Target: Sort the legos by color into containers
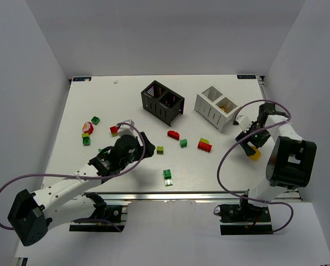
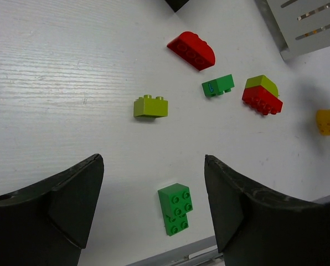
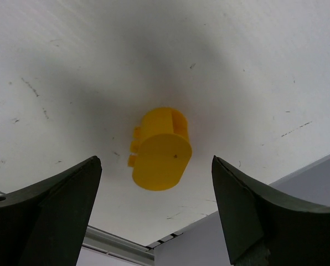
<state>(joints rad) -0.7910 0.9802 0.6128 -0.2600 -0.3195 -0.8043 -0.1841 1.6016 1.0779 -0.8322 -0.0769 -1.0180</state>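
My left gripper (image 1: 144, 148) is open and empty above the table, left of the middle bricks. In the left wrist view a green two-brick stack (image 2: 175, 209) lies between its open fingers (image 2: 154, 188), below them. Beyond lie a lime brick (image 2: 151, 106), a red curved brick (image 2: 192, 50), a small green brick (image 2: 218, 85) and a red-and-lime stack (image 2: 262, 95). My right gripper (image 1: 251, 145) is open over a yellow rounded brick (image 1: 256, 154), which lies on the table between its fingers (image 3: 155, 183) in the right wrist view (image 3: 160, 147). The black bin (image 1: 163, 102) and white bin (image 1: 217, 107) stand at the back.
At the left lie a small red brick (image 1: 114, 131), green bricks (image 1: 95, 119) (image 1: 86, 141) and a red-and-yellow cluster (image 1: 88, 127). The table's front rail (image 1: 170, 194) runs just below the green stack (image 1: 168, 177). Its right edge is close to the yellow brick.
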